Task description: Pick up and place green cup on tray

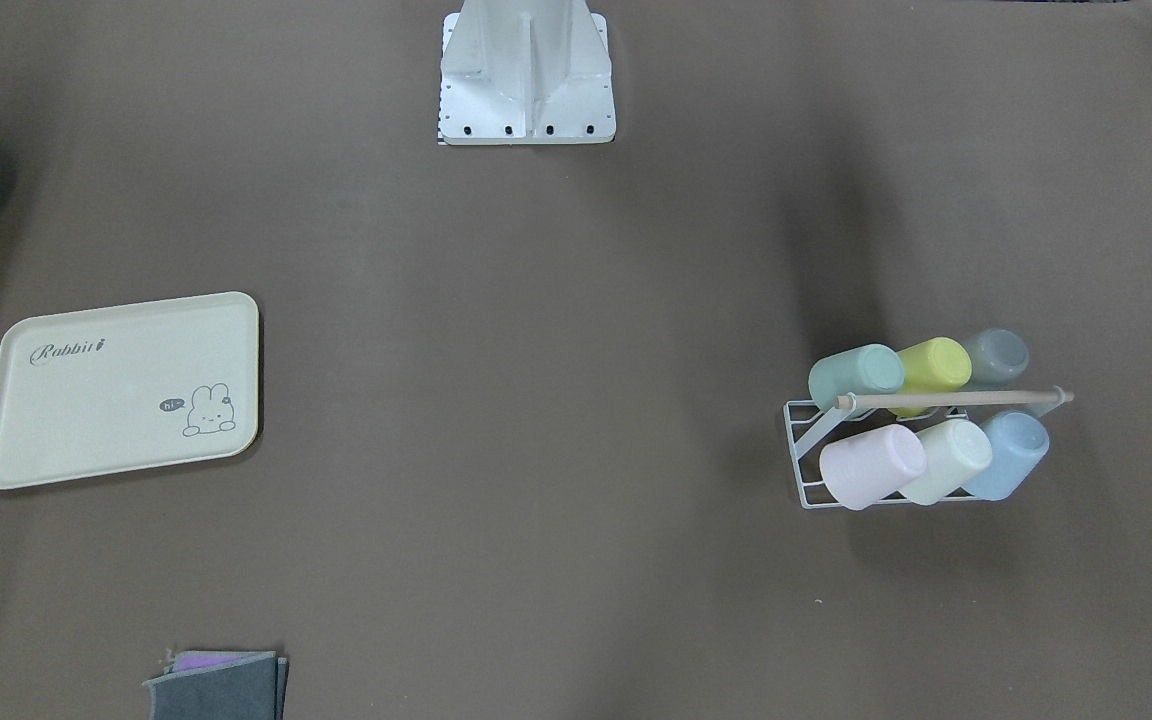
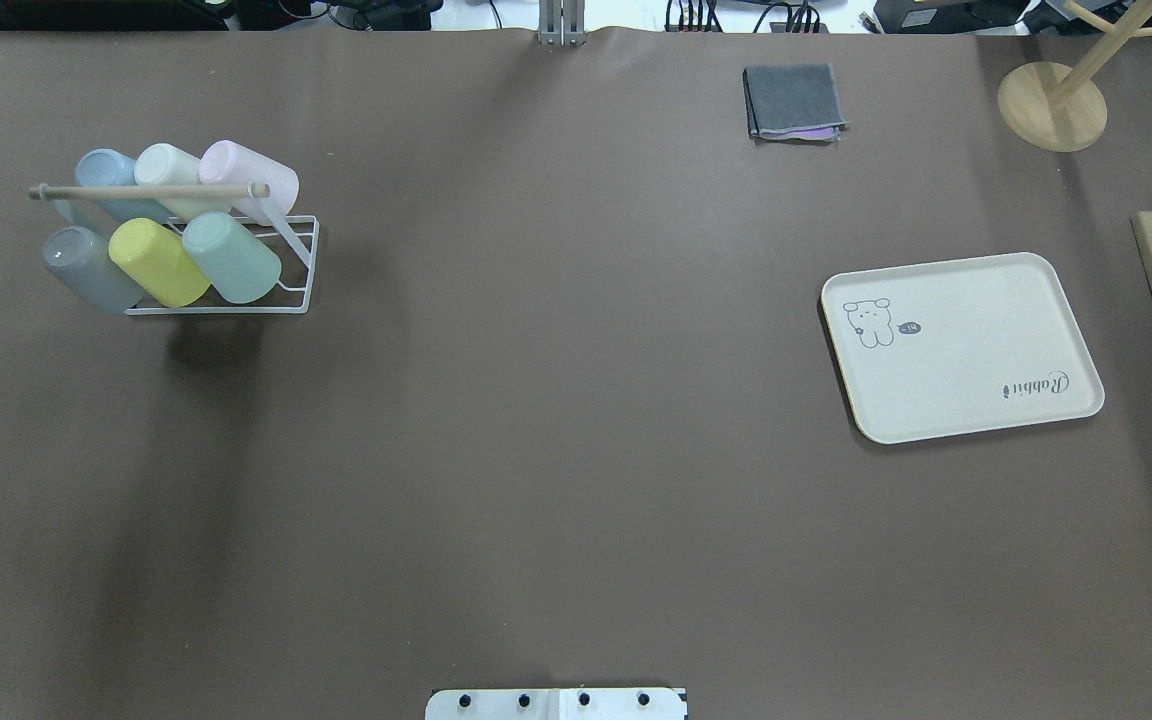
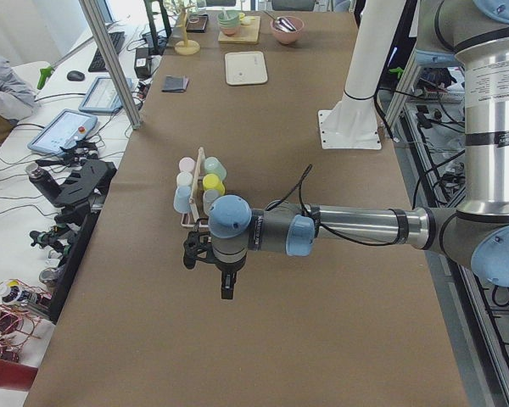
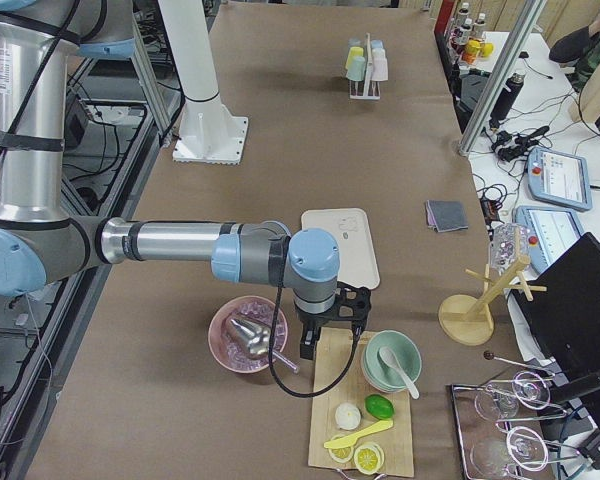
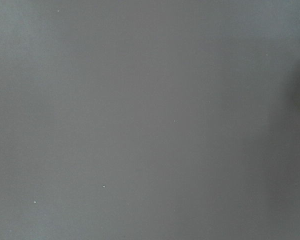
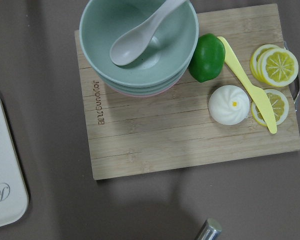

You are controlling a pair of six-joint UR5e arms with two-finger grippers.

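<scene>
A: Step in hand?

B: Pre-grasp, I'd say; nothing picked yet. The bench (image 2: pixel 576 480) is one matte brown sheet, mostly bare mid-frame. The tray (image 2: pixel 976 330), right of centre in the overhead view, has nothing on it.

A: Target?

B: The white wire rack (image 2: pixel 302 262) is at upper left of the overhead view, with six pastel cups in two rows under a wooden rod (image 2: pixel 146 191). The green cup (image 2: pixel 232 258) is at the right end of the lower row, tilted, just beside the yellow cup (image 2: pixel 158 262).

A: End effectors?

B: The left end effector (image 3: pixel 212 271), centre of the left side view, hangs over bare bench on the near side of the rack. The right end effector (image 4: pixel 332 325), centre of the right side view, hovers at the wooden board (image 6: pixel 190 110). Can't tell open or closed for either: each shows in a side view only, and the wrist views miss the fingers.

A: Next move?

B: Likely the left arm goes in, since it looks nearer. It needs to straddle the cup wall, close, draw the cup off along its tilt clear of the rod, then make a long carry across frame to the tray.

A: Materials?

B: The tray is smooth cream with rounded corners, a raised rim, "Rabbit" print and a bunny. The rack is thin wire. The cup is plain smooth plastic, slightly tapered, probably slippery.
</scene>
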